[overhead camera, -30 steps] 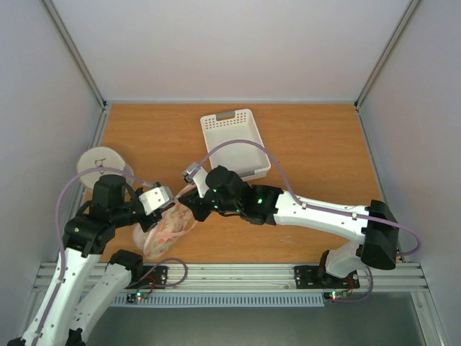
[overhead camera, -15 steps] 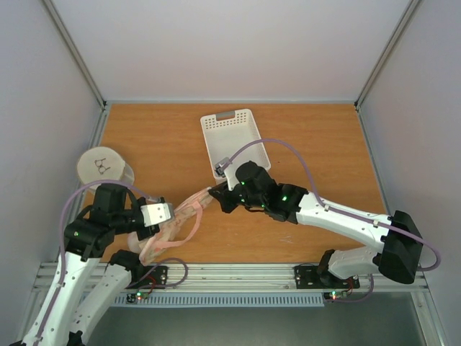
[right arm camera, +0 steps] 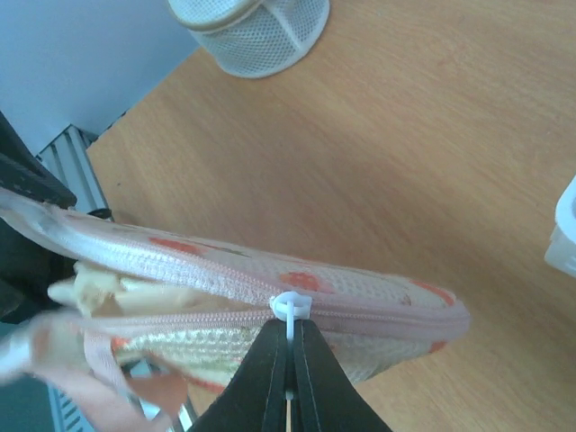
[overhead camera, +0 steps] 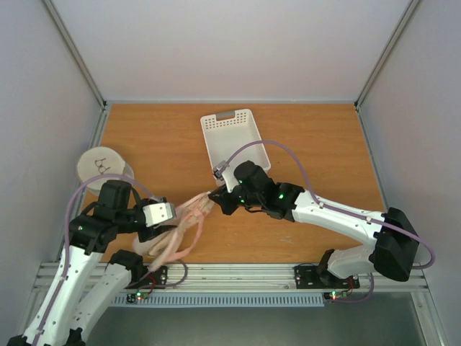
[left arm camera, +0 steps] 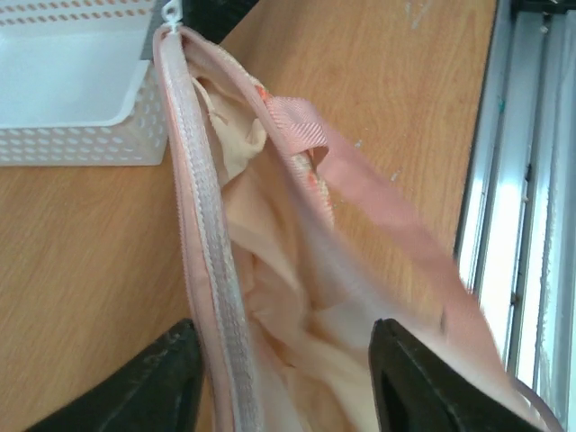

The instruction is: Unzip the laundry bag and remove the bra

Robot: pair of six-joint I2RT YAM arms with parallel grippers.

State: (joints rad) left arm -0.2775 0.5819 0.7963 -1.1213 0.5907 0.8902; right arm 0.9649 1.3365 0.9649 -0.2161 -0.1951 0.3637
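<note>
Three pale walls point(overhead camera: 216, 43) close in an orange-brown wooden bench point(overhead camera: 317, 151), and a metal rail point(overhead camera: 238, 274) runs along its near edge. From above, a white perforated basket point(overhead camera: 234, 140) sits at 12 o'clock and a round white disc with a black drawing point(overhead camera: 101, 167) at 9 o'clock. The laundry bag point(overhead camera: 184, 223) is at 7 o'clock, stretched between the left tool point(overhead camera: 169, 220) and the right tool point(overhead camera: 215, 196). This view cannot show how the left tool's fingers stand.

The left wrist camera looks down into the bag point(left arm camera: 207, 225). The zip is parted along one long edge, and a pink ribbon loop point(left arm camera: 306, 126) sits on the other edge. The bra point(left arm camera: 270, 297) shows as pale soft cloth bunched inside. The left tool point(left arm camera: 283, 337) has its dark fingers point(left arm camera: 171, 378) well apart, with loose fabric between them and nothing pinched. The basket's corner point(left arm camera: 81, 99) is at 10 o'clock and the rail point(left arm camera: 522, 180) at 3 o'clock.

The right wrist camera shows the bag point(right arm camera: 360, 292) from the outside, cream with orange marks. The right tool point(right arm camera: 288, 328) has its fingers pressed together on the white zipper pull point(right arm camera: 290, 310). Pale cloth peeks from the open part of the zip at 9 o'clock. At 12 o'clock the disc proves to be the top of a white mesh tub point(right arm camera: 261, 27).
</note>
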